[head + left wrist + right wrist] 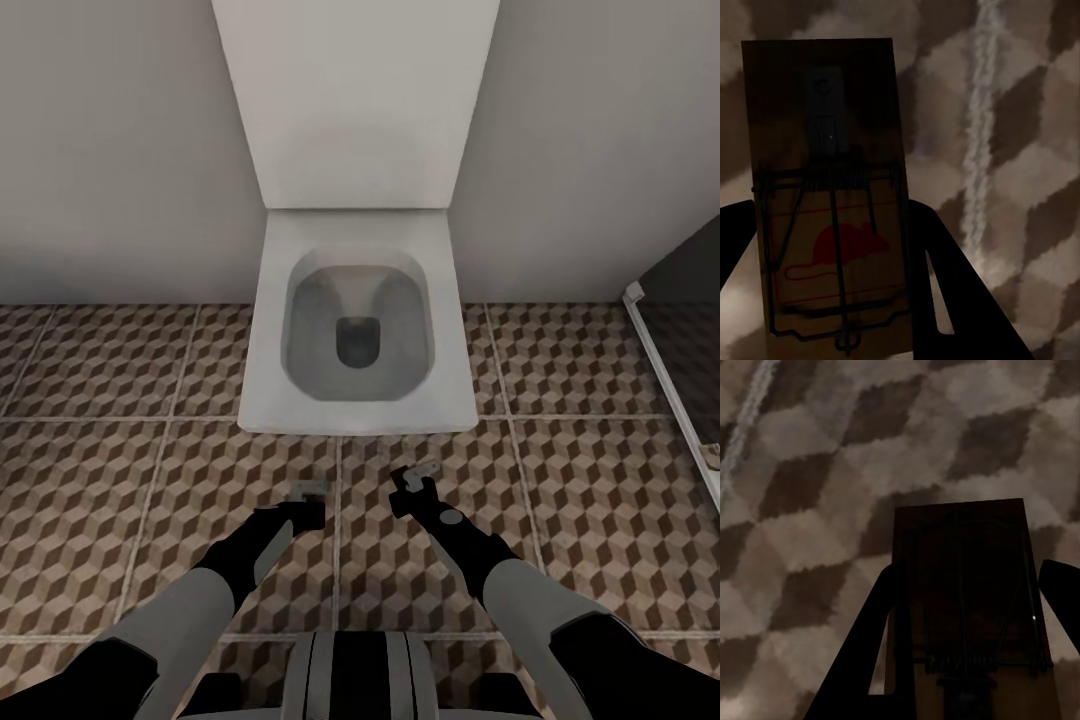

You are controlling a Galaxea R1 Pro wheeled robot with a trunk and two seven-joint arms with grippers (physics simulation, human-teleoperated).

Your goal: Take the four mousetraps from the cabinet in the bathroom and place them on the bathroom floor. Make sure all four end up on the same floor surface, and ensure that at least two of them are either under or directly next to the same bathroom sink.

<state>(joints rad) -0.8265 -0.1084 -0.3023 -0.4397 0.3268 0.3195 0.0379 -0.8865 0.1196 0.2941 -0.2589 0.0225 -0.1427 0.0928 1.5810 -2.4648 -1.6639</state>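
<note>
Each arm carries a mousetrap low over the tiled floor (120, 380) in front of the toilet (355, 330); the left gripper (305, 500) is clamped on one trap (829, 202), the right gripper (415, 482) on another (967, 615). They look light, stiff and thin; best pinched by the board edges, clear of the spring bar.

mousetrap (829, 202): red rat print, held | second mousetrap (971, 622): shadowed, held
</note>
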